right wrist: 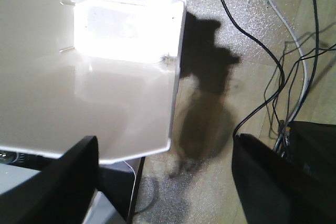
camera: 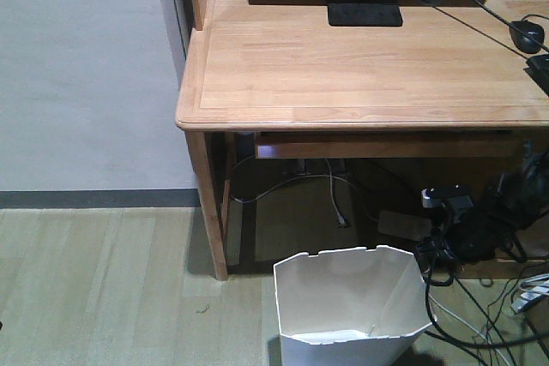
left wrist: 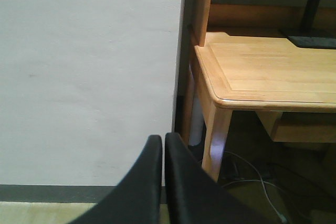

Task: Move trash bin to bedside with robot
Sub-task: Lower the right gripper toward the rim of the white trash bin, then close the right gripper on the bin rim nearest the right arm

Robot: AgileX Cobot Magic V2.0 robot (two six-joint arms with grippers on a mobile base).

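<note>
White trash bin (camera: 343,302) before wooden desk (camera: 360,66), left hand (left wrist: 163,140) pinched together, right hand (right wrist: 165,153) spread

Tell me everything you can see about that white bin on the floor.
The trash bin is white, thin-looking plastic, with an angular many-sided rim, small notches in its back edge and walls tapering downward. It stands upright on the floor in front of the wooden desk, and nothing shows inside it. Black cables lie close beside it. The right claw hangs open over one rim corner; whether it touches is unclear.
</note>
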